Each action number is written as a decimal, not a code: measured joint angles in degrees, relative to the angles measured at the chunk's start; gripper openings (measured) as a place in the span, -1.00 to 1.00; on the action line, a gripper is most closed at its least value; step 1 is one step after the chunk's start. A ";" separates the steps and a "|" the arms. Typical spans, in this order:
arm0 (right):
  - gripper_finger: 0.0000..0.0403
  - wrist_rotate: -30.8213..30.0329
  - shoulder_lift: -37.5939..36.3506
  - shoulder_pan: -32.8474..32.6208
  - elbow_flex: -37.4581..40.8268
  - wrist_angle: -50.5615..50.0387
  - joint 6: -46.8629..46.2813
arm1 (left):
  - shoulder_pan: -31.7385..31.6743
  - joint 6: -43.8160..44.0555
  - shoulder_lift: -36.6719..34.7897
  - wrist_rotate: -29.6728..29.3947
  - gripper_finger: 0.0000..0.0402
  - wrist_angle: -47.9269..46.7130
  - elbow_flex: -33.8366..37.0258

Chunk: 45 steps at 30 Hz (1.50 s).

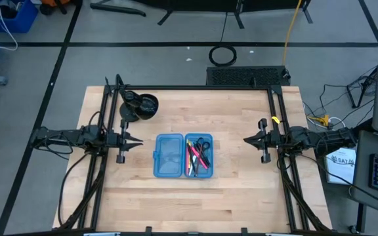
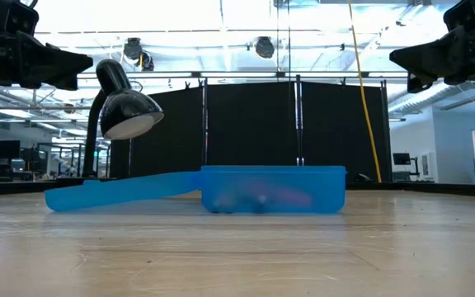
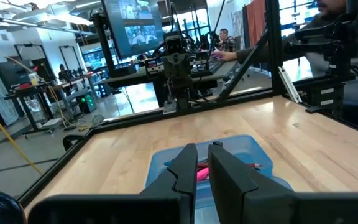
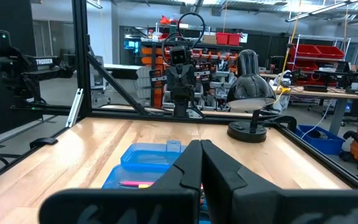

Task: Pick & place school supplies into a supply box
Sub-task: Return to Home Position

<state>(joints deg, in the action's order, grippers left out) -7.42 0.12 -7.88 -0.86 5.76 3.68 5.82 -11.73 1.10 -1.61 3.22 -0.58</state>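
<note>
The supply box (image 1: 182, 155), translucent blue, lies open in the middle of the table. Its left half (image 1: 168, 155) holds nothing. Its right half (image 1: 199, 156) holds the school supplies: black-handled scissors (image 1: 203, 143) and several pens, one of them pink (image 3: 202, 172). My left gripper (image 1: 138, 139) hovers level, left of the box and well above the table, with a narrow gap between its fingers (image 3: 202, 149) and nothing in it. My right gripper (image 1: 247, 139) hovers level on the box's right, its fingers shut on nothing (image 4: 201, 144).
A black desk lamp (image 1: 142, 105) stands at the table's far left, behind my left arm. A black frame (image 1: 195, 88) runs along the far edge and both sides. Bare wood lies in front of the box, toward the near edge (image 1: 189, 203).
</note>
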 joint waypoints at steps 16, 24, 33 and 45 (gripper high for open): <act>-1.00 0.00 0.01 0.00 0.00 0.00 0.00 | 0.00 0.00 0.00 0.01 -0.77 -0.02 0.00; -1.00 0.00 0.02 0.00 0.00 0.00 0.00 | 0.00 0.00 0.00 0.00 -0.80 -0.02 -0.02; -1.00 0.02 0.00 0.00 0.00 0.00 0.00 | -0.02 0.00 0.00 0.01 -0.79 -0.01 -0.04; -1.00 0.00 0.02 0.00 0.00 0.00 0.00 | 0.00 0.00 0.00 0.01 -0.82 -0.01 -0.04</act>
<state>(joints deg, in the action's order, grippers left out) -7.42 0.14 -7.88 -0.86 5.76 3.68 5.82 -11.73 1.10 -1.61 3.22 -0.62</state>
